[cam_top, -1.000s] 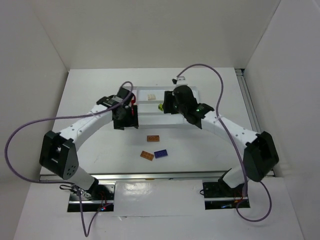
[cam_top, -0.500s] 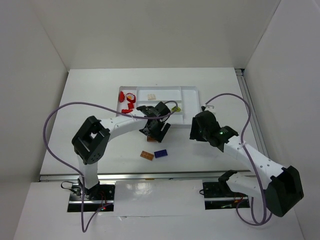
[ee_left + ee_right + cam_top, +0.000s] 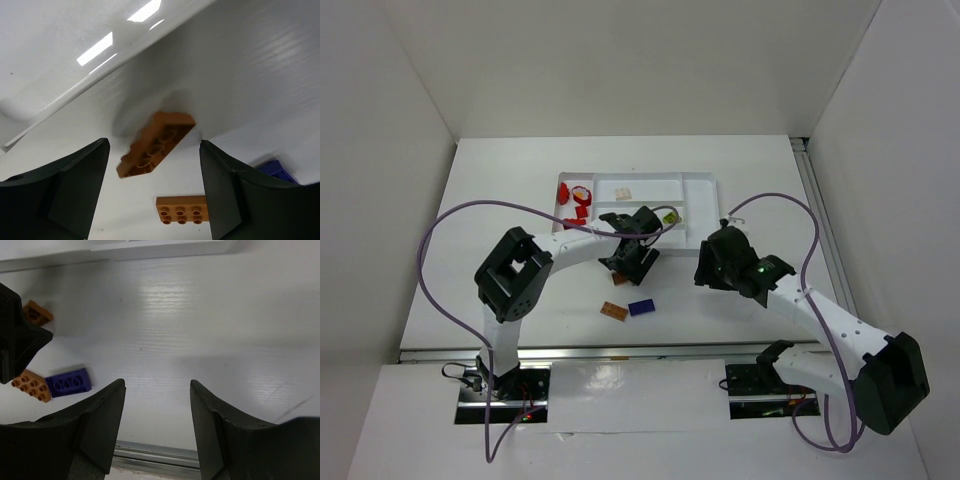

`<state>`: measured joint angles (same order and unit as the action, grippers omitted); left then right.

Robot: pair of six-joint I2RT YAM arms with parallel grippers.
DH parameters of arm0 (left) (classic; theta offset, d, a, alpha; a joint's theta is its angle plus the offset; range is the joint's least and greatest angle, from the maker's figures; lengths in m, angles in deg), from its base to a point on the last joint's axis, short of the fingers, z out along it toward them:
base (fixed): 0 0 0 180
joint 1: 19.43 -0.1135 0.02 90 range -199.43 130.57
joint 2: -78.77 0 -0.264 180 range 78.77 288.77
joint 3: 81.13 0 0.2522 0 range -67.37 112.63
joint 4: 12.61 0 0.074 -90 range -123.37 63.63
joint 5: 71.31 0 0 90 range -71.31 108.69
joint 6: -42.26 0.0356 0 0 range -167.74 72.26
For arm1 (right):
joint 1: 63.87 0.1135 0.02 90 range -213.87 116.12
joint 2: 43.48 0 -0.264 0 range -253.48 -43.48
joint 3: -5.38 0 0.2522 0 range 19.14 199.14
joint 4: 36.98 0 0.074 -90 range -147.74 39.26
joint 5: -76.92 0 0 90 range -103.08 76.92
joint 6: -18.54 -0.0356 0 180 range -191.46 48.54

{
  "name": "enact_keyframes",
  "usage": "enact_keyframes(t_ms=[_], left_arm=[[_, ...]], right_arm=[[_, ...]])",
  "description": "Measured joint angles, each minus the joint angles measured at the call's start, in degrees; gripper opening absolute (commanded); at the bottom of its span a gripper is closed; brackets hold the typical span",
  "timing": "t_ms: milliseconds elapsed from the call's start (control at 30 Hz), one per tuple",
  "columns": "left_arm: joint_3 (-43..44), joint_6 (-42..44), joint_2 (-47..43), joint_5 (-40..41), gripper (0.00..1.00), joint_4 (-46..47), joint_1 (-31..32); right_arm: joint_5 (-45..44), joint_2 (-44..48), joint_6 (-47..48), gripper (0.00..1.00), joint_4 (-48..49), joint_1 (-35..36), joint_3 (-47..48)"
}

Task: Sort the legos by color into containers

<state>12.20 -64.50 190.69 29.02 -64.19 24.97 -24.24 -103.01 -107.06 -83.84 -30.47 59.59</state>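
Resting outside tray [image 3: 650,176], two orange legos [image 3: 155,145] [image 3: 182,209], one purple lego [image 3: 67,382] (close together)

Top external: fixed, high behind both arm bases, looking down on the whole surface [image 3: 500,170]. Left wrist: very near, low, facing an orange brick [image 3: 156,145]. Right wrist: near, tilted downward; shares the blue-purple brick [image 3: 67,382] with both other views.
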Motion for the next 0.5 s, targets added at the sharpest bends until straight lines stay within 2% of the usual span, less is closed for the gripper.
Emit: enact_keyframes(t_ms=[267,500], left_arm=[[-0.3,3.2,0.1,-4.7,0.78,2.3,0.0],[-1.0,2.9,0.1,-4.8,0.73,2.1,0.0]], right_arm=[[0.0,-0.9,-0.1,0.62,0.1,0.0,0.0],[0.0,-1.0,-0.1,0.62,0.2,0.0,0.0]])
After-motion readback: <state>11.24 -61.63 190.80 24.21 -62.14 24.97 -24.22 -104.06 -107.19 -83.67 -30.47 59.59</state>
